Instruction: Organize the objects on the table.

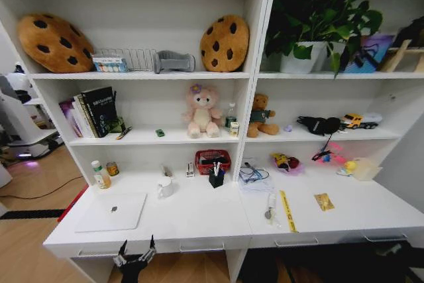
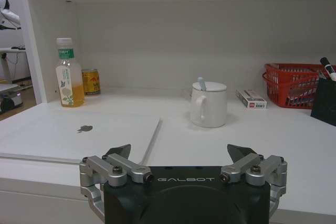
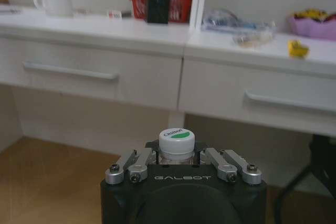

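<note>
I have the small white-capped bottle clamped in my right hand, held low in front of the bench, below its drawer fronts and out from the near edge. On the bench top the silver laptop lies closed at the near left, with a white mug just right of its far corner and a black pen holder beyond that, in front of a red basket. The yellow ruler lies on the right half, running near to far, beside a small bagged item I cannot identify. The tiny green toy car sits on the shelf above, left of a pink plush toy. At the far left of the bench stand a tea bottle and a small can. My left hand hovers at the near edge, below the laptop, fingers spread wide and holding nothing
</note>
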You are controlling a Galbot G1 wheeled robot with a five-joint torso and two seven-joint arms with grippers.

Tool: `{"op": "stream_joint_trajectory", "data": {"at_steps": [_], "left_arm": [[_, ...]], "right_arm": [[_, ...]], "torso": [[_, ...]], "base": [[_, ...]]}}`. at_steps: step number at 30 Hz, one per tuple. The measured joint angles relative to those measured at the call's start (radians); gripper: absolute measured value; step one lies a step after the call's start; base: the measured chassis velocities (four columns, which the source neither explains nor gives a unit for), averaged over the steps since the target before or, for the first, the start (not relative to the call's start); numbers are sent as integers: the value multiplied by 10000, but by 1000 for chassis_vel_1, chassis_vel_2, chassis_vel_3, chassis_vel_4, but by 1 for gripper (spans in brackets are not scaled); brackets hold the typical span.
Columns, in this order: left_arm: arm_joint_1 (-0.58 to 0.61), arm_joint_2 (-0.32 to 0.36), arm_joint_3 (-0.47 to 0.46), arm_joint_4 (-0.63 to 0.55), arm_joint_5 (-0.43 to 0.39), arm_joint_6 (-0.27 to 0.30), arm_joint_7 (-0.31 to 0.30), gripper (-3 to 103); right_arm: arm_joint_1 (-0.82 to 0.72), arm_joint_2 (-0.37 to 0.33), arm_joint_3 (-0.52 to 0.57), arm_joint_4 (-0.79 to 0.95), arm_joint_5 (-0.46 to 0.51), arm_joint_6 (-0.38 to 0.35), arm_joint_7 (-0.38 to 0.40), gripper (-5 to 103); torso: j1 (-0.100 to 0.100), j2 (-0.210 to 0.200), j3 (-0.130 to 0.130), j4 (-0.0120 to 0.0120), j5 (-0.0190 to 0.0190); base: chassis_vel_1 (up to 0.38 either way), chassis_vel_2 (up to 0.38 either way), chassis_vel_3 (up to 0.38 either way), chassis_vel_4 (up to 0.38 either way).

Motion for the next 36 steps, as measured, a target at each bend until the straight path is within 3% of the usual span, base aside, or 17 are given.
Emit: {"op": "stream_joint_trajectory", "data": {"at_steps": [4,6,8,10,13,17,29,36], "left_arm": [[50,0,-68,-2,0,-4,3,100],[90,-13,-116,20,17,-19,7,100],[103,-25,-108,35,40,-20,7,100],[122,-66,-66,82,110,-20,8,100],[168,-114,-53,93,152,-20,9,100],[258,-151,-93,103,189,-31,14,100],[361,-128,-154,198,201,-35,16,100],[358,-117,-101,284,220,-32,15,100]], "right_arm": [[682,95,69,-1200,58,-15,144,30],[1739,-35,-32,-2605,377,-331,522,30],[2085,-44,-42,-3011,508,-519,554,30],[3028,-84,-91,-4030,829,-1144,541,30],[3910,1,-80,-4927,841,-1318,513,30],[5350,103,-98,-6158,580,-1158,499,30],[8660,397,-255,-9838,-100,-513,551,30],[9994,446,-289,-10673,-180,-803,53,30]], "torso": [[0,0,0,-1,2],[0,0,0,2,-1],[1,-1,1,3,0],[2,-2,1,2,-3],[2,-2,1,-6,-2],[3,-2,2,9,-4],[3,-3,2,-1,-1],[4,-3,2,2,-2]], "base": [[0,0,0,0],[0,0,0,0],[0,0,0,0],[0,0,0,0],[0,0,0,0],[0,0,0,0],[0,0,0,0],[0,0,0,0]]}}
